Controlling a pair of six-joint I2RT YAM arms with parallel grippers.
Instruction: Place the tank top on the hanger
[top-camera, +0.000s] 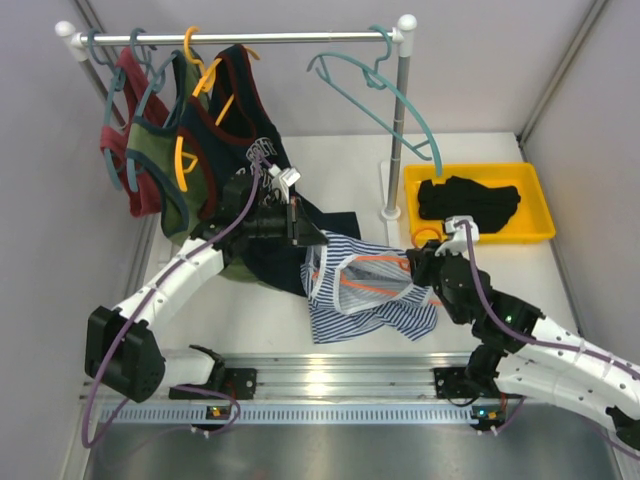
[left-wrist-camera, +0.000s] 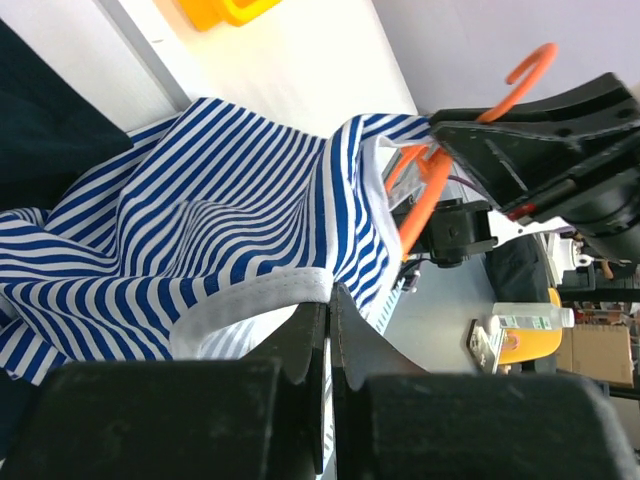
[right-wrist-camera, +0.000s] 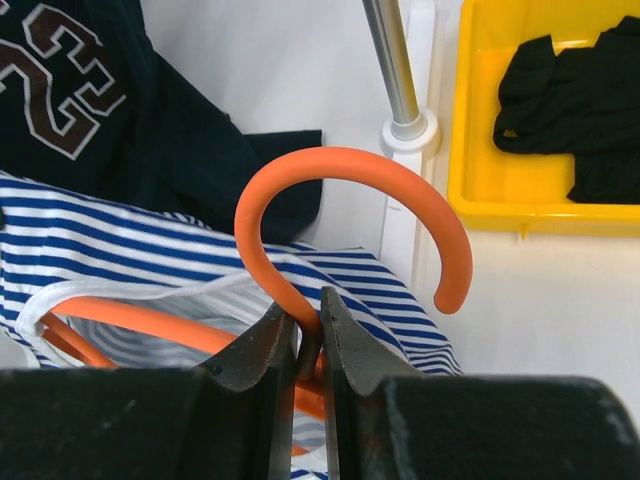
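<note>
The striped tank top (top-camera: 372, 300) lies spread on the white table between the arms. My left gripper (top-camera: 315, 238) is shut on its pale grey trim (left-wrist-camera: 250, 305) and holds that edge lifted. The orange hanger (top-camera: 375, 272) lies partly inside the top, one arm showing through the opening. My right gripper (top-camera: 418, 262) is shut on the hanger's neck just below the hook (right-wrist-camera: 350, 200). The hanger also shows in the left wrist view (left-wrist-camera: 430, 190), held by the right gripper beyond the stripes.
A rail (top-camera: 240, 38) at the back holds several hung tops and a teal hanger (top-camera: 385, 95). A navy lettered top (right-wrist-camera: 60, 80) lies behind the tank top. A yellow tray (top-camera: 535, 235) with a black garment (top-camera: 470, 200) stands at right, next to the rail's post (right-wrist-camera: 395, 70).
</note>
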